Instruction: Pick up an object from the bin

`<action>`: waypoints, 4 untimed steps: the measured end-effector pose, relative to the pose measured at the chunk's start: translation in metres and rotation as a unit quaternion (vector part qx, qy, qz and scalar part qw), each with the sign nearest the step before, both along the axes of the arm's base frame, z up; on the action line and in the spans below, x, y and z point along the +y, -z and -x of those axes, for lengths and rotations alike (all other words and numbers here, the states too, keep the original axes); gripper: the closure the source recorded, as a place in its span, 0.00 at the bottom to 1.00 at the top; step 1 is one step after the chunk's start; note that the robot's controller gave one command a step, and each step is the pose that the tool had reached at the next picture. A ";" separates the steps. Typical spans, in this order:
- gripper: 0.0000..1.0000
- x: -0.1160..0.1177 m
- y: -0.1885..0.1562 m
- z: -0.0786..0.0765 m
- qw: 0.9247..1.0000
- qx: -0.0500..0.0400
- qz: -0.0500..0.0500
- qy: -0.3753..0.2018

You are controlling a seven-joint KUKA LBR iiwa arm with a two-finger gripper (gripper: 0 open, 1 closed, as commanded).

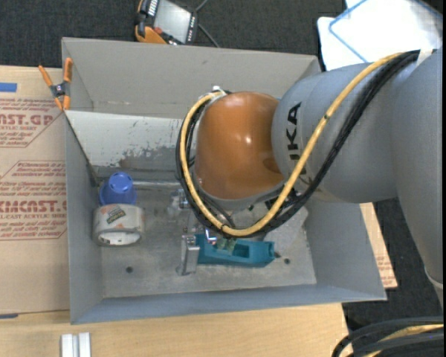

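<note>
My gripper (184, 227) hangs low over the bin floor near the front middle, below the orange wrist cover. Its two metal fingertips (187, 254) stand apart, and I see nothing between them, so it is open. A teal tape dispenser (235, 253) lies on the floor just right of the lower fingertip, touching or nearly touching it, with its far end in plain view. A small white bottle with a blue cap and a printed label (118, 220) lies at the bin's left side, well clear of the fingers.
The arm and its orange cover with looped yellow cable hide the bin's middle and right. Bare grey floor shows between the bottle and the gripper. The sloping bin walls close in on all sides.
</note>
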State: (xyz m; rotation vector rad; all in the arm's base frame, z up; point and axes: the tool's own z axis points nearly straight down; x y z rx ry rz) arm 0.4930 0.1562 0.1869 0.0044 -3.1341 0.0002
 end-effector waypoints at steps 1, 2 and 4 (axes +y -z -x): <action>0.00 -0.001 -0.004 -0.002 1.000 -0.004 -0.001 0.001; 0.00 0.053 0.103 -0.029 0.999 -0.009 0.018 0.036; 0.00 0.090 0.088 -0.001 1.000 0.001 0.014 0.016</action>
